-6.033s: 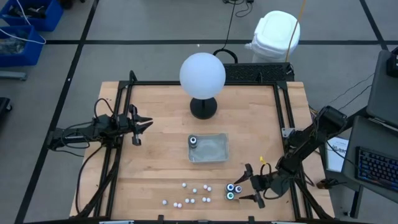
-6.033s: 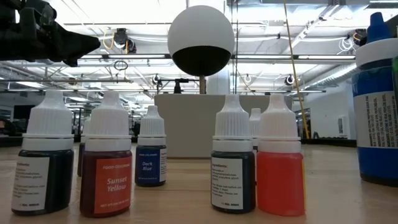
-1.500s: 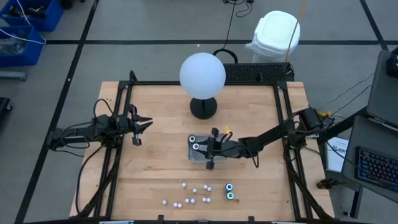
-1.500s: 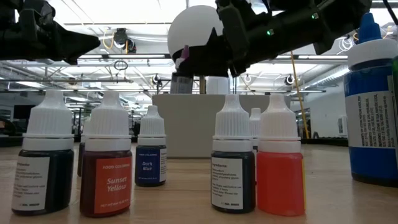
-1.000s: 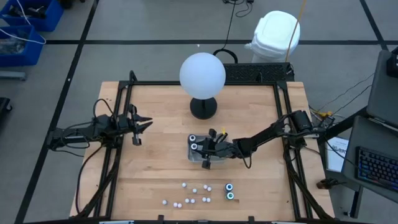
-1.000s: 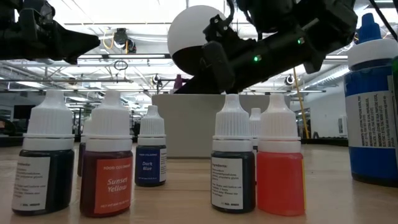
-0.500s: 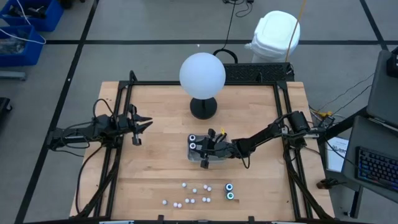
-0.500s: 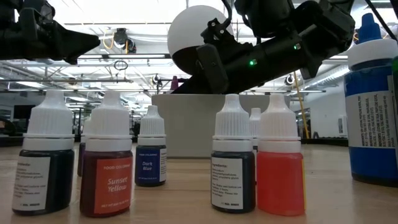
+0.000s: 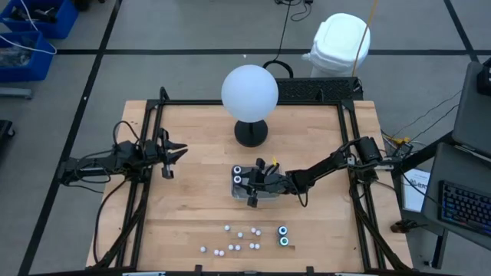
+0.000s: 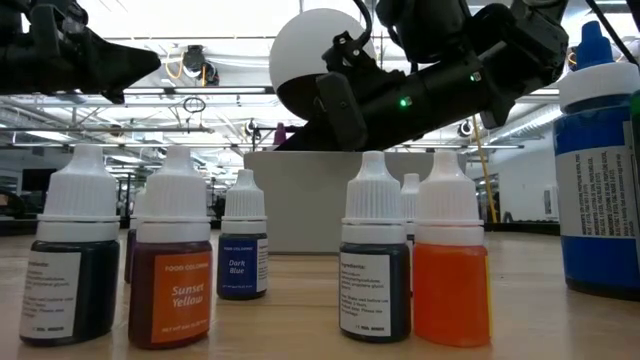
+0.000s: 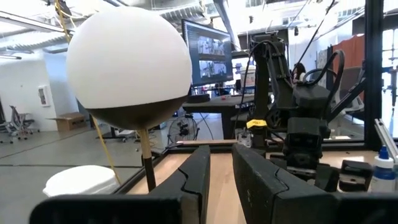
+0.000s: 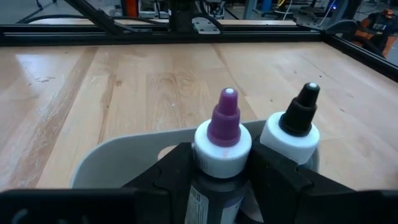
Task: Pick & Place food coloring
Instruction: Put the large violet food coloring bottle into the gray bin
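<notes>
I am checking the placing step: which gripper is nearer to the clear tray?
Right. The right gripper is over the clear tray, holding a purple-tipped bottle; the left gripper waits far toward the table's left side.

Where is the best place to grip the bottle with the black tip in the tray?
Probably at the white collar of the black-tipped bottle, from straight above: it stands upright, and the purple-tipped bottle held in the right end effector crowds one side within the tray.
</notes>
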